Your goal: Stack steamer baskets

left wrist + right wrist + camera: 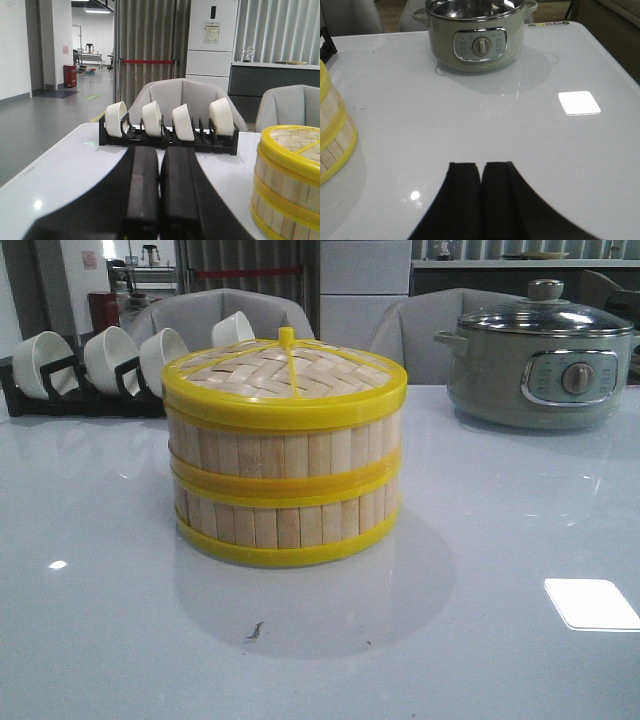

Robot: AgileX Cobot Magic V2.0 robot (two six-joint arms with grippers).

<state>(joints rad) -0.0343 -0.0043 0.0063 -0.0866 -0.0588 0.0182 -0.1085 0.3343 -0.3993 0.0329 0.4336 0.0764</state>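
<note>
Two bamboo steamer baskets with bright yellow rims stand stacked one on the other in the middle of a glossy white table, and the woven lid with its yellow knob sits on top, level and closed. The stacking looks finished; nothing appears left to place.

Neither gripper touches the stack. The left gripper has its two black fingers pressed together, holding nothing. The baskets stand off to one side of those fingers, a little ahead and apart from them. Straight beyond the fingertips, a black rack holds four white bowls on edge.

The right gripper also has its fingers pressed together and empty. The stack's yellow base rim lies well to the side of these fingers. Far ahead of them stands a grey-green electric pot with a glass lid. A bright square of reflected light lies on the table between pot and fingers, off to the other side.
</note>
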